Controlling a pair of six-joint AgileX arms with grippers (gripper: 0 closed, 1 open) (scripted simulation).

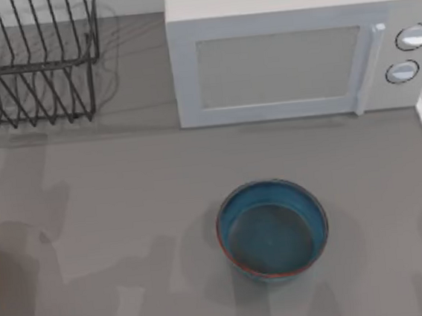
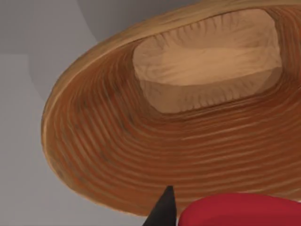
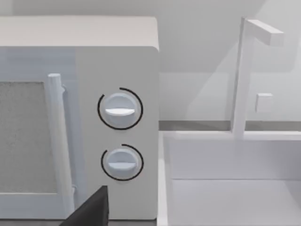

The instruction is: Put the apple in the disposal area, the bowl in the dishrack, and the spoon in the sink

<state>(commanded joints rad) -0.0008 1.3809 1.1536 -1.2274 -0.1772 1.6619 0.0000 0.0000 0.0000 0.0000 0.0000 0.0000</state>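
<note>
- Grey counter (image 1: 126, 211) lies bare around the bowl (image 1: 272, 229), which sits right of centre.
- Left gripper: one dark fingertip (image 2: 163, 209) touches the apple (image 2: 240, 210) over a wooden basket (image 2: 141, 155) — grip cannot be told.
- Dishrack (image 1: 30, 63) far left; microwave (image 1: 298, 52) far right, sink (image 3: 235, 188) beside it.

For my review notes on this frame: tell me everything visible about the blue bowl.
The bowl is round and deep, glazed teal-blue inside and out, with a thin reddish-brown rim. It looks ceramic. It stands upright and empty on the grey counter, toward the near edge, in front of the white microwave and well apart from the dishrack at the far left. Nothing touches it but the counter.
</note>
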